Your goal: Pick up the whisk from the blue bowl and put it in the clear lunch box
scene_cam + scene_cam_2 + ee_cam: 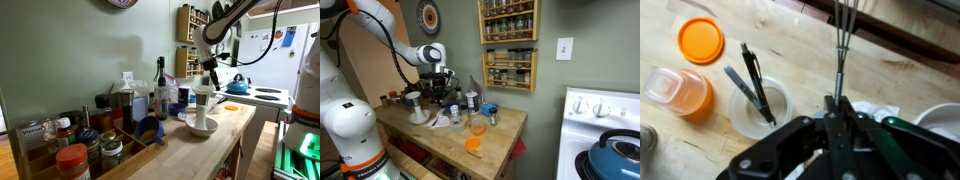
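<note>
My gripper [836,108] is shut on the thin metal handle of the whisk [843,45], whose wire loops reach toward the top of the wrist view. In both exterior views the gripper [208,66] [441,82] hangs above the wooden counter with the whisk pointing down. The blue bowl [148,129] [490,109] stands apart from the gripper on the counter. A small clear container with an orange tint [678,92] [477,127] sits open, its orange lid [701,40] [472,145] beside it. I cannot tell for sure that it is the lunch box.
A clear cup holding dark pens [758,100] is just beside the whisk. A white bowl with a white cup [201,122] stands off to the side of the gripper. Bottles and jars [130,100] crowd the counter's back, a spice rack [510,68] hangs on the wall, and a stove [605,135] stands past the counter.
</note>
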Controlling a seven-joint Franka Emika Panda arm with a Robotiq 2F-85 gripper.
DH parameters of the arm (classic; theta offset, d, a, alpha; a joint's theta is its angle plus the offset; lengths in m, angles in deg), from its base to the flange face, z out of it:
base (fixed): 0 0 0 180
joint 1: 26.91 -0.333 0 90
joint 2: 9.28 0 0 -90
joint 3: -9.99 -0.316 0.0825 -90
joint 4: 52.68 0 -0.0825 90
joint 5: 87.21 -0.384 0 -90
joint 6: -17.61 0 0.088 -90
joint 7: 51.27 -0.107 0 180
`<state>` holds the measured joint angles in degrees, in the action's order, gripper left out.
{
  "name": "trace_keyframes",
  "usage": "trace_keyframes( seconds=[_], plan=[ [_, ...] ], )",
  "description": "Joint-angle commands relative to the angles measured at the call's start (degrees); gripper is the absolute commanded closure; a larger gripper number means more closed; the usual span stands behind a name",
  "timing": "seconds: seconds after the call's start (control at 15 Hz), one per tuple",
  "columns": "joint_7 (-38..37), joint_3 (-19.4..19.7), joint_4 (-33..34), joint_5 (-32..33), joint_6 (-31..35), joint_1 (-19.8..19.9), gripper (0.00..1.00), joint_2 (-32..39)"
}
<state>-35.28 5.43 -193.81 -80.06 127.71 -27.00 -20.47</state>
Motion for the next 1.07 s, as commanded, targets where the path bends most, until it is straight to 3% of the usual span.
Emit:
trace_keyframes(
  seconds=[0.0,0.07,0.2,0.27,0.33,0.6,1.0],
  plan=[
    [5.8,3.1,1.0,-2.9,1.5,-0.9,0.98,2.4],
    [3.1,2.0,0.2,-0.5,-0.5,-1.4,0.93,0.8],
    [4.5,2.9,0.6,-1.5,0.7,-1.1,0.93,1.6],
    [4.7,3.1,0.8,-1.6,0.8,-1.1,0.98,1.9],
    [5.5,2.6,1.9,2.2,-3.0,-1.1,0.98,3.5],
    [12.1,3.4,3.5,6.8,-13.3,-0.9,0.98,5.0],
    [18.4,3.5,5.4,8.0,-9.7,-1.1,0.98,10.3]
  ],
)
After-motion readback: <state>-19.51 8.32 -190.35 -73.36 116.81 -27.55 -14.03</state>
